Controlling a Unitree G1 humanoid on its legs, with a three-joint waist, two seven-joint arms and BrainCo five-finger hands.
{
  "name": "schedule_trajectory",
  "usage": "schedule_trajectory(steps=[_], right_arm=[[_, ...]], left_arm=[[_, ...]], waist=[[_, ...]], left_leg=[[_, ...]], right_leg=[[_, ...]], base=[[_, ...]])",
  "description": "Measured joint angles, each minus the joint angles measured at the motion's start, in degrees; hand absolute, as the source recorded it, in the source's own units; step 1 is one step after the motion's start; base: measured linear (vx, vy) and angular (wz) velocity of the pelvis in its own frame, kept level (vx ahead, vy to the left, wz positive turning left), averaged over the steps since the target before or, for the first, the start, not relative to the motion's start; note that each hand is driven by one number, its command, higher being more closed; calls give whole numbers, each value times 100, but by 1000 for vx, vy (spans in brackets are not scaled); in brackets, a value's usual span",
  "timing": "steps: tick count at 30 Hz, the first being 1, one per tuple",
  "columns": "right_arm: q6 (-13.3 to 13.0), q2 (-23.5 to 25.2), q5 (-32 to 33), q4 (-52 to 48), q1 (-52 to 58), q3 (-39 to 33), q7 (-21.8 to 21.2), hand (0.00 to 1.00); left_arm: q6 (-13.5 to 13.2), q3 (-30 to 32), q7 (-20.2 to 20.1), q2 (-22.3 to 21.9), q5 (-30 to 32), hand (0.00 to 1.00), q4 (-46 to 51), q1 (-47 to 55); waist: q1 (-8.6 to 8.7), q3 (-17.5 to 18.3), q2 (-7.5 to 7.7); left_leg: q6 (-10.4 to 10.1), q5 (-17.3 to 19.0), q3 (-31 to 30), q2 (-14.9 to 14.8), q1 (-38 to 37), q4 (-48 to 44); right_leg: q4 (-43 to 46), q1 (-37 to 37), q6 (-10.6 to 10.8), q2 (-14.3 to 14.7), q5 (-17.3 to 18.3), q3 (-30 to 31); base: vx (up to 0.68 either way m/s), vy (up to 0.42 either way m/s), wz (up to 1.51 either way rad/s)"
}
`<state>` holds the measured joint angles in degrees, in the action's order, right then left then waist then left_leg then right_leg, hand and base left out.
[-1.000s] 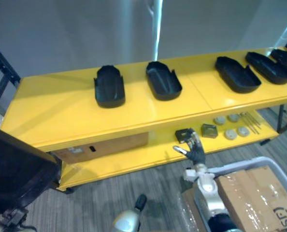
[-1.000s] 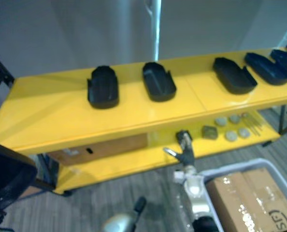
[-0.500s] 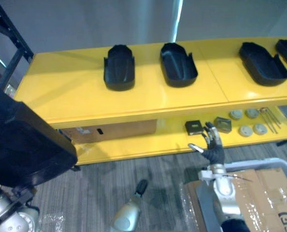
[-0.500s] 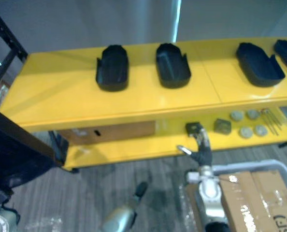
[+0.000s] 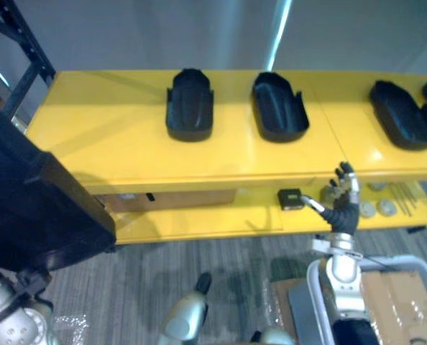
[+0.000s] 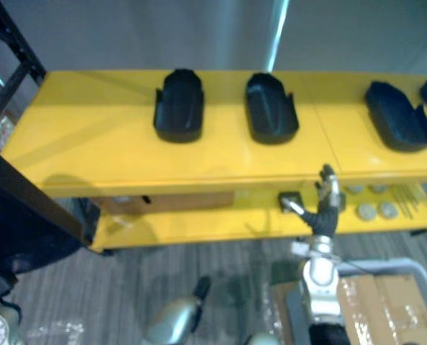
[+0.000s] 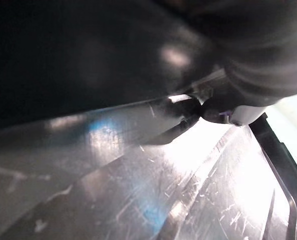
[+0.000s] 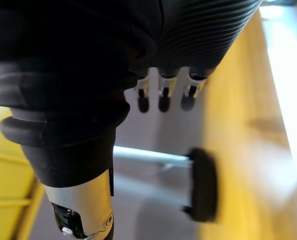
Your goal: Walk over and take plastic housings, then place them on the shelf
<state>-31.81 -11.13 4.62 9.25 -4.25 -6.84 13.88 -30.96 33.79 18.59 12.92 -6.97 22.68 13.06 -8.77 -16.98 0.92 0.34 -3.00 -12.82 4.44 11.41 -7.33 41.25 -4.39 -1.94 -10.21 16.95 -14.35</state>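
Note:
Several black plastic housings lie open side up on the yellow shelf's top board (image 5: 113,144): one left of centre (image 5: 190,113), one in the centre (image 5: 279,115), one at the right (image 5: 404,123). A large black housing (image 5: 34,208) fills the lower left, carried on my left arm; its scratched inner surface (image 7: 138,190) shows in the left wrist view, and the housing hides the hand. My right hand (image 5: 341,208) is open, fingers (image 8: 161,97) straight, in front of the shelf's front edge. It holds nothing.
The lower board holds a cardboard box (image 5: 170,200), a small black box (image 5: 290,198) and round grey discs (image 5: 377,208). A white-rimmed bin with a cardboard box (image 5: 393,302) stands at the lower right. A black rack upright (image 5: 23,39) rises at the shelf's left end.
The camera has moved, so the shelf sits differently in view. My right hand has moved and turned, staying at about the same height. The carried housing looms larger at left.

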Motion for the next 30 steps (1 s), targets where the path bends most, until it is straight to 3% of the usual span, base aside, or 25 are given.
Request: schedule_trajectory(steps=[2,3,7,8,13,17,19,20,23,24,25,27,30], right_arm=[[0,-111,-97,-149,-90,-91,10,0],[-2,-209,-93,-245,-71,-98,22,0],[29,-314,-84,-368,-67,-155,-12,0],[63,-323,-69,-366,-14,-156,-21,0],[57,-361,178,-370,171,-348,-154,0],[-104,-355,136,-672,255,-449,-119,0],[-249,-329,-368,-1041,305,-444,369,0],[-342,-325,-872,-1321,304,-447,865,0],[-484,-328,-1564,-2021,230,-528,1650,0],[-525,-334,-1966,-2261,145,-628,2166,0],[-515,-339,-2143,-2314,101,-694,2367,0],[-187,-430,-2658,-2448,-23,-979,2984,0],[428,-496,-2721,-2374,-16,-1384,3362,0]], left_arm=[[108,-123,81,23,3,100,-123,-321],[160,-258,178,4,-4,100,-166,-415],[237,-514,260,-202,-277,100,-140,-226],[241,-581,256,-440,-257,100,-128,-133],[232,-654,219,-609,-78,100,-9,11],[234,-644,265,-605,110,100,-9,-8],[235,-640,307,-546,297,100,-10,-49],[237,-639,308,-452,337,100,-10,-46],[241,-538,307,-381,353,100,-11,-49],[240,-376,294,-376,344,100,-10,-32],[237,-284,287,-375,341,100,-10,-9],[234,101,262,-352,332,100,-23,36],[189,450,249,-216,334,100,-125,111]], waist=[[15,-34,-83],[43,0,-28],[2,76,105],[21,106,16],[70,259,-194],[204,309,-216],[298,364,-217],[307,447,-199],[318,517,-193],[319,689,-170],[320,764,-160],[322,896,-140],[325,1026,-115]], left_leg=[[-46,-30,-29,-68,143,-70],[-76,-50,-59,-51,219,-107],[-196,-135,-67,105,70,197],[-257,-209,-72,42,-26,313],[-386,-427,-66,-289,-189,753],[-381,-431,77,-290,-482,1005],[-375,-435,72,-263,-553,1108],[-375,-436,75,-240,-557,1140],[-370,-443,59,-158,-719,1178],[-371,-440,61,-127,-750,1182],[-370,-438,61,-123,-740,1185],[-294,-365,115,-126,-745,1189],[-243,-332,671,-216,-736,1216]], right_leg=[[-1059,-246,198,269,-6,445],[-1452,-313,397,319,-132,651],[-2303,-18,621,177,-345,648],[-2508,136,741,226,-556,530],[-2905,405,626,512,-691,161],[-3006,614,627,466,-688,124],[-3045,665,622,419,-680,16],[-3072,667,634,392,-667,11],[-3137,872,657,318,-632,-76],[-3185,954,657,296,-632,-168],[-3200,958,657,294,-632,-187],[-3262,1028,657,293,-634,-271],[-3329,1065,672,267,-643,-285]], base=[[42,-56,34],[38,-83,49],[147,-188,33],[194,-268,37],[155,-160,23],[117,-32,-7],[62,13,3],[36,13,4],[40,13,11],[11,5,15],[-2,-2,15],[-47,-6,10],[-77,8,2]])
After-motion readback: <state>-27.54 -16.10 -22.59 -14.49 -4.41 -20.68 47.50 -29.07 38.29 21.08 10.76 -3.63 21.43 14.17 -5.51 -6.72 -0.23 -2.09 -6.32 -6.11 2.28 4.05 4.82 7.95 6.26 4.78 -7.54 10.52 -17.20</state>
